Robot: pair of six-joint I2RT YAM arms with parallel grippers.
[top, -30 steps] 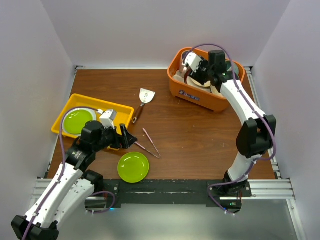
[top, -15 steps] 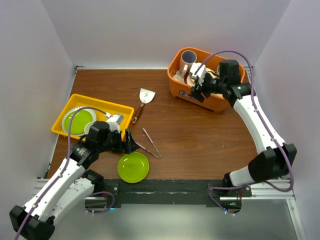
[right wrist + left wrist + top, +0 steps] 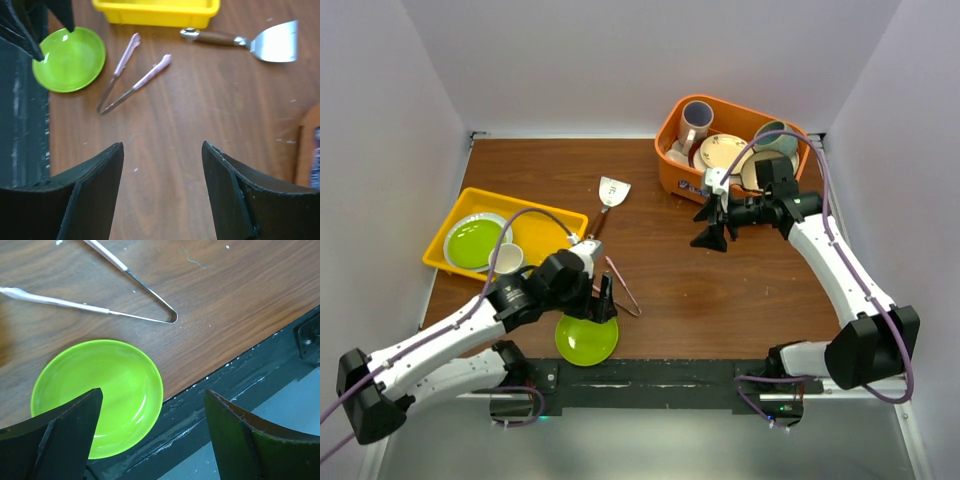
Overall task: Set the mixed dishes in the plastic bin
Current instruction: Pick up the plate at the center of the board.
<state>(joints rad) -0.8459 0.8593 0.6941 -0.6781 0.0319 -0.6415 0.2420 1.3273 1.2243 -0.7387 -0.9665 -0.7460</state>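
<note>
Now | left end effector (image 3: 154, 395) gaping, empty | right end effector (image 3: 161, 146) parted, empty | plastic bin (image 3: 675, 175) label (image 3: 316, 157) unreadable

My left fingers (image 3: 55, 440) are spread wide over the lime-green plate (image 3: 100, 390) with nothing between them. It's tight there though: the bench (image 3: 720, 290) drops off right at the plate's near side and the pink tongs (image 3: 100, 310) lie just past it. My right fingers (image 3: 235, 200) hang apart over bare wood, loads of room underneath. Farther out the spatula (image 3: 260, 45) and yellow tray (image 3: 155, 12) get in the way. The orange bin (image 3: 672, 178) is close by, crowded with dishes (image 3: 725, 152).
</note>
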